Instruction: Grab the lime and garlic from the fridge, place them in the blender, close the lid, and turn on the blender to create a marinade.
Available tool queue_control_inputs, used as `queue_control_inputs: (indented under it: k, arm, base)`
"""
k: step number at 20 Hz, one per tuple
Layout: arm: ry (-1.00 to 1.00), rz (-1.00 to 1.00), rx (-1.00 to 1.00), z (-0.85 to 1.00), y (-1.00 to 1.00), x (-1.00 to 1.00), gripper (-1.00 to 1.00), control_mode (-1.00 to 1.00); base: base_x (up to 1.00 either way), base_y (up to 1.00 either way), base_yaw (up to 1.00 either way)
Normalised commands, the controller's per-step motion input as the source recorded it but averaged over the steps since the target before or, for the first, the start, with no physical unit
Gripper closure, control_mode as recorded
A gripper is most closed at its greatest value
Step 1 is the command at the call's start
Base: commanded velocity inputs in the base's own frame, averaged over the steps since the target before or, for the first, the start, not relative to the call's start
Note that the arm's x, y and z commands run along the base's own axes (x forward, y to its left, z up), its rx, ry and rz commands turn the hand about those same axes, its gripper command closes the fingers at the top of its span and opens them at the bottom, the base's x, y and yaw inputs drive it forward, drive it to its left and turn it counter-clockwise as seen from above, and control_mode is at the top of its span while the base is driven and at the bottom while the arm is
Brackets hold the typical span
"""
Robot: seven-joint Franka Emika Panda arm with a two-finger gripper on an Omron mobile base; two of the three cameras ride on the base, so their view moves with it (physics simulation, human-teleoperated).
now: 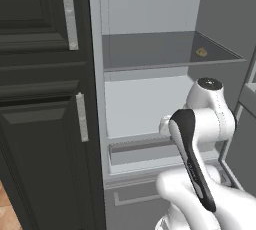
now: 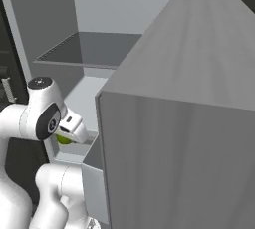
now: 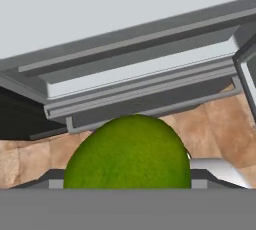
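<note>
The lime (image 3: 127, 156), round and yellow-green, sits between my gripper's fingertips (image 3: 127, 181), with grey pads flanking it on both sides. In the right base view the lime (image 2: 63, 139) peeks out under my hand, where the gripper (image 2: 67, 137) is shut on it in front of the fridge's lower compartment. The fridge (image 1: 150, 64) stands open with its pale walls and shelves showing. A small tan bulb, the garlic (image 1: 201, 52), lies on the upper shelf at the right. The blender and the lid are out of view.
The open fridge door (image 2: 184, 123) rises as a big grey slab close on my right. A dark panelled cabinet (image 1: 45, 99) with silver handles stands left of the fridge. A drawer front (image 1: 145, 149) runs low in the fridge. Tan floor tiles (image 3: 215, 124) lie below.
</note>
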Motion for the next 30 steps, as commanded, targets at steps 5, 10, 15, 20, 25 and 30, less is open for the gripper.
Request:
queue_control_inputs:
  k: [5,10,15,20,25,30]
  arm:
    - [0.03,0.01,0.0,-0.02,0.0,0.0,1.0,-1.0]
    - [-0.01,0.0,0.0,0.0,0.0,-0.12,1.0,1.0]
    - [0.0,0.0,0.0,0.0,0.0,0.0,1.0,1.0]
    - [0.0,0.0,0.0,0.0,0.0,0.0,1.0,1.0]
    - [0.0,0.0,0.0,0.0,0.0,0.0,1.0,1.0]
    - [0.0,0.0,0.0,0.0,0.0,0.0,1.0,1.0]
  base:
    - [0.0,0.0,0.0]
    - [-0.42,0.11,-0.04]
    - [-0.76,0.44,-0.26]
    - [-0.73,0.73,-0.46]
    - [-0.53,0.55,-0.67]
    - [-0.3,0.16,-0.85]
